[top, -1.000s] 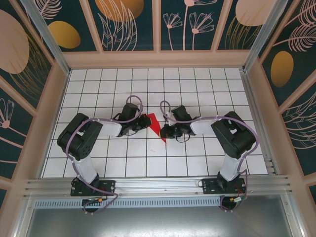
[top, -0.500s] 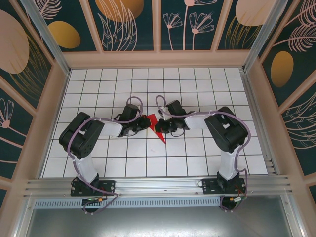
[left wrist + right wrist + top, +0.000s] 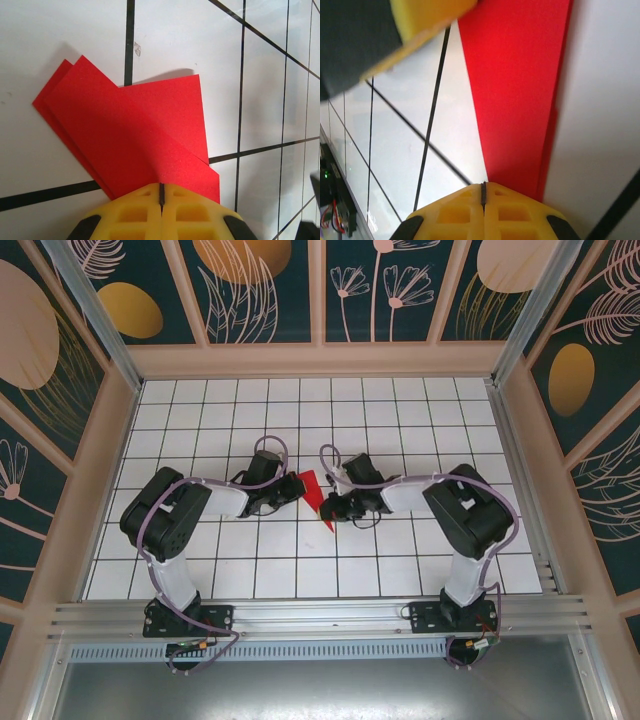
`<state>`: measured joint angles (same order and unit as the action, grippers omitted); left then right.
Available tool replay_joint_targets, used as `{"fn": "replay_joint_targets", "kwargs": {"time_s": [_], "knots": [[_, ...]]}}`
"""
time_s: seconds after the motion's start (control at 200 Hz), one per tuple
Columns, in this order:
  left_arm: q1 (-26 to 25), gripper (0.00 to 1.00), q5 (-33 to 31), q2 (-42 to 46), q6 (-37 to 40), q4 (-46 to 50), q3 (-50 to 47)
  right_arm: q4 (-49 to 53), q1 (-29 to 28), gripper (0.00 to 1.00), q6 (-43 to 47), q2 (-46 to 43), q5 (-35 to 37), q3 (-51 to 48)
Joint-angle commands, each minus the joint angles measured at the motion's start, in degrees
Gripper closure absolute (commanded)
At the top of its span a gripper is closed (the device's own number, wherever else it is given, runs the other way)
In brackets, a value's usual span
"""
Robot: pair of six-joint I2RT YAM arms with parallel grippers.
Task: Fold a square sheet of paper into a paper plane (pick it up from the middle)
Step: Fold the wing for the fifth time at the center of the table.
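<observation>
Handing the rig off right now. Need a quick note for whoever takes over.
Left tool: shut, tips down at the edge of the red paper. Whether it pinches the paper is not clear.
Right tool: shut, tips at the paper's opposite side.
Paper: lies flat on the white grid table, mid-table between the two tools, with its point toward the arm bases.
Done: folded into overlapping layers with one pointed end.
Left: the layers fan apart in the left wrist view, so it likely needs more creasing before it is a clean dart.
</observation>
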<state>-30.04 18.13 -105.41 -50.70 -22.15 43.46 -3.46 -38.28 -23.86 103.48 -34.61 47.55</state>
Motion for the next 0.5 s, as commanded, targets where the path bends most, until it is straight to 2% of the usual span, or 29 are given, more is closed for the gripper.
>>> {"fn": "replay_joint_targets", "kwargs": {"time_s": [0.0, 0.235, 0.41, 0.495], "knots": [[-0.1, 1.0, -6.4, -4.8, -1.0, 6.3, -1.5, 6.0, -1.5, 1.0, 2.1, -3.1, -1.0, -3.5], [-0.1, 1.0, -6.0, -4.0, -0.2, 6.9, -0.6, 6.3, -1.1, 1.0, 1.5, -7.7, 0.4, -9.4], [-0.1, 1.0, -3.8, -2.2, 1.9, 7.5, 1.7, 2.6, -0.2, 1.0, -0.7, -12.5, 2.1, -9.3], [-0.1, 0.93, -3.1, -0.3, 3.1, 9.3, 3.9, 1.7, 0.7, 1.0, -1.5, -15.5, 5.3, -7.9]]}}
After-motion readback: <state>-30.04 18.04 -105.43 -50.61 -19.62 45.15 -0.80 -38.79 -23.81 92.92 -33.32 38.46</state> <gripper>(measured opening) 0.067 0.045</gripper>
